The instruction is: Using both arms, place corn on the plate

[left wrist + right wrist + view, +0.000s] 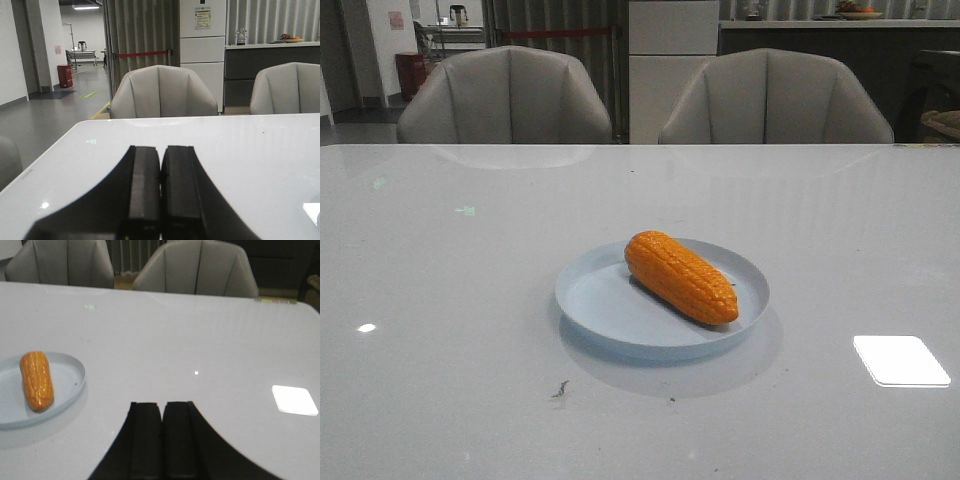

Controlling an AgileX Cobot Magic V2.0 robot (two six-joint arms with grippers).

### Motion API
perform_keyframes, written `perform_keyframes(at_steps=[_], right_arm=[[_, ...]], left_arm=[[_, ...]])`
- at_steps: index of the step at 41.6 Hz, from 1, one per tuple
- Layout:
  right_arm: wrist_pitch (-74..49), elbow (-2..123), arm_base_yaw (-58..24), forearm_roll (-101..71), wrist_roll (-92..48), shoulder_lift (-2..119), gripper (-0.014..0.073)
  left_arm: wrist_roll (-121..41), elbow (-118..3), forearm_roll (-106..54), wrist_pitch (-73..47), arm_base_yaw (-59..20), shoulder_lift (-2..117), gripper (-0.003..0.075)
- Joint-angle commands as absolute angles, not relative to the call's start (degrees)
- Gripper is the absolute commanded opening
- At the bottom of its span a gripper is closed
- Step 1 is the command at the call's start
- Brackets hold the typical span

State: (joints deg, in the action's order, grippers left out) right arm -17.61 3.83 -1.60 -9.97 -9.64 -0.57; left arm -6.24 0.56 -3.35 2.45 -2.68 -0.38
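On the pale blue plate (582,300) the corn (681,276) lies diagonally, well inside the rim. Left claw (160,172) and right claw (162,432) are both closed and empty, apart from it above the surface (440,300). I judge the placing done; the arms are best kept back and low so the cob does not roll.

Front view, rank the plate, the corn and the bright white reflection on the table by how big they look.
1. plate, widest by far.
2. corn, lying on the plate.
3. white reflection, somewhat smaller than the corn, though it sits nearer the camera, so that gap is unsure.
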Motion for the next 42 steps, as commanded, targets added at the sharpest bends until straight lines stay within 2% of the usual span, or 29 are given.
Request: perform_keyframes(at_steps=[1, 4, 9, 18, 42], right_arm=[[-12.1, 2.2, -1.6, -10.1, -10.1, -1.7, 0.0025], [-12.1, -0.6, -1.6, -10.6, -10.0, -1.7, 0.0025], [-18.6, -0.4, -1.6, -11.6, -10.0, -1.7, 0.0025], [-14.9, -0.4, -1.6, -13.9, -10.0, -1.7, 0.0025], [-15.0, -0.4, -1.6, -13.9, -10.0, -1.7, 0.0025]], left_arm=[[-5.8, 2.8, -3.9, 7.2, -2.6, -1.5, 0.0093], [-5.8, 2.8, -3.9, 7.2, -2.6, -1.5, 0.0093], [-5.8, 2.8, -3.9, 7.2, -2.6, -1.5, 0.0093], [-5.8, 2.8, -3.9, 7.2, -2.6, -1.5, 0.0093], [-5.8, 2.8, -3.9, 7.2, -2.6, -1.5, 0.0093]])
